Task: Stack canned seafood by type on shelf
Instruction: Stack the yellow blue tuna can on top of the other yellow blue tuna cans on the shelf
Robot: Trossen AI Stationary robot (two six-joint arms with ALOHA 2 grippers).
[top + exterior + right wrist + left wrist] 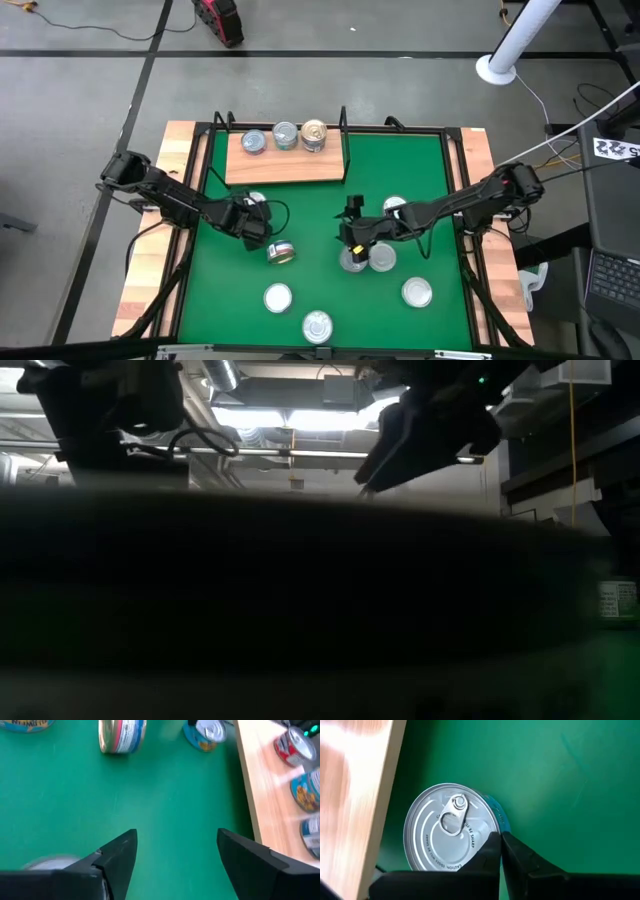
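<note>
Two dark arms over a large green mat (420,170), seen from above. Left of centre: left gripper (258,216), fingers pressed shut with nothing between them. Tips sit at the rim of an upright blue-teal tin with a silver pull-tab lid (451,835); cannot tell whether touching. Lies just beside the edge of the flat light-brown wooden shelf board (285,165).

Upper centre-left, on that board: three small round tins in a row (285,137).

Below the left gripper: one tin tipped on its side (281,252). Lower still, near the bottom edge: two silver-lidded tins (277,296).

Right of centre: right gripper (352,238), fingers spread wide and empty, hovering over the mat just beside a pair of silver-lidded tins (382,258).

Further right: one tin above that arm (395,207), and another tin at lower right (417,292).
</note>
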